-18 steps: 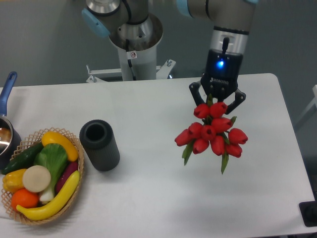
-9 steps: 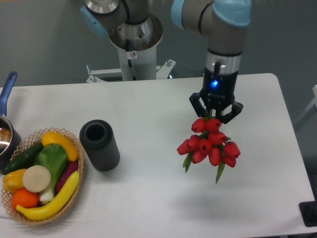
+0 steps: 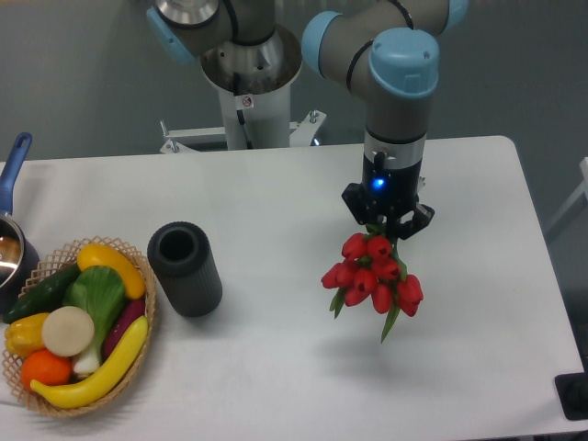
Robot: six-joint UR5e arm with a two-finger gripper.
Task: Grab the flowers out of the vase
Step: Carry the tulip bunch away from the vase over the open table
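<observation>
the vase [image 3: 185, 269] stands on the table [image 3: 276, 193] left of the frame's centre, its mouth empty. just left of it, at the lower left of the frame, sits the wicker basket [image 3: 138, 358] holding fruit and vegetables. the pot [image 3: 11, 241] is at the left edge, above the basket. the flowers [image 3: 371, 275] hang right of centre, well apart from the vase, directly below the gripper [image 3: 387, 227]. the arm's base column [image 3: 250, 92] rises behind the table at upper centre.
</observation>
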